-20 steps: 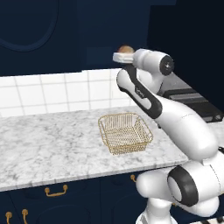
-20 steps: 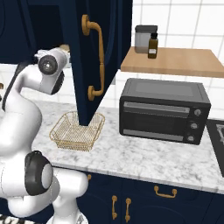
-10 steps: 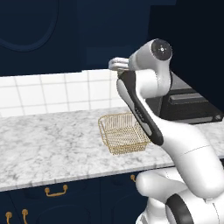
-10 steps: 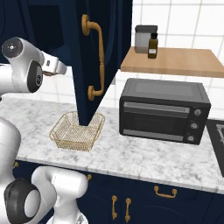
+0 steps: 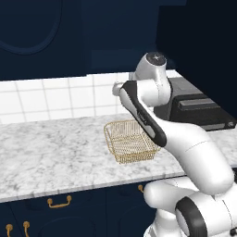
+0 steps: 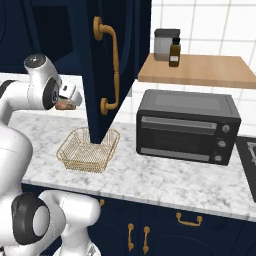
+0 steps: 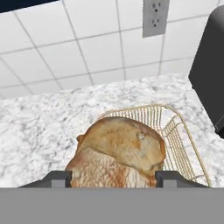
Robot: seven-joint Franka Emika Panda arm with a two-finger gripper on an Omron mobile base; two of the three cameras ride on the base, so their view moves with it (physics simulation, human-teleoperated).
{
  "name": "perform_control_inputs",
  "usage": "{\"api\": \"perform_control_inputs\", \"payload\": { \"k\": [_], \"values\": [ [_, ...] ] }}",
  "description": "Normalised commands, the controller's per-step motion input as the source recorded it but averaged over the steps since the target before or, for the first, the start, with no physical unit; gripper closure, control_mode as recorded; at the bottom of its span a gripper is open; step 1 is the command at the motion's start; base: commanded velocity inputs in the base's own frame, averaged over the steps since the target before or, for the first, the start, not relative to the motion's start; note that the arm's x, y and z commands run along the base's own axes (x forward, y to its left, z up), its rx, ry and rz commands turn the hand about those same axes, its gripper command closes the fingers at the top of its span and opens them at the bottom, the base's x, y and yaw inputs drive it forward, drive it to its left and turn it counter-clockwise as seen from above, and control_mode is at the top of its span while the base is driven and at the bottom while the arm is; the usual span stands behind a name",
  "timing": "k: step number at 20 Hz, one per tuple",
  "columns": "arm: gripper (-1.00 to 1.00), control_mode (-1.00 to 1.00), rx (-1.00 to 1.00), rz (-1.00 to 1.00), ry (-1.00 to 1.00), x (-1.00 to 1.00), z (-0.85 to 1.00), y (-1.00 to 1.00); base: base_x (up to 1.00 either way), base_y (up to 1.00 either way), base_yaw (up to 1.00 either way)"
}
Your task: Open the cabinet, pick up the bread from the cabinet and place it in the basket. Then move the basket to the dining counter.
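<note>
My gripper [image 7: 113,178] is shut on the bread [image 7: 118,151], a golden-brown roll held between the two fingertips [image 7: 57,178]. It hangs well above the near left side of the gold wire basket [image 7: 175,131], which stands on the marble worktop. From the right base view, the gripper [image 6: 70,99] holds the bread [image 6: 62,105] above and left of the basket [image 6: 89,150], beside the open cabinet door [image 6: 95,75]. From the left base view, the gripper [image 5: 117,88] is above the basket [image 5: 131,141]. The dining counter is out of view.
A black toaster oven [image 6: 187,125] stands right of the basket. Above it, a wooden shelf [image 6: 200,70] carries a jar and a brown bottle. The open door's brass handle [image 6: 114,65] hangs over the basket. White tiles with an outlet [image 7: 155,17] back the worktop [image 5: 55,152].
The arm has swung down from cabinet-shelf height with the bread in its grip, and the hand is still well above the basket.
</note>
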Motion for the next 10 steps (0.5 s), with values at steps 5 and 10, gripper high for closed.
{"api": "perform_control_inputs", "payload": {
  "k": [5, 10],
  "values": [
    [1.00, -1.00, 0.00, 0.02, 0.29, 0.43, -1.00, 0.00, 0.00, 0.00, 0.00],
    [1.00, -1.00, -0.03, 0.01, 0.13, 0.16, -1.00, 0.00, 0.00, 0.00, 0.00]
  ]
}}
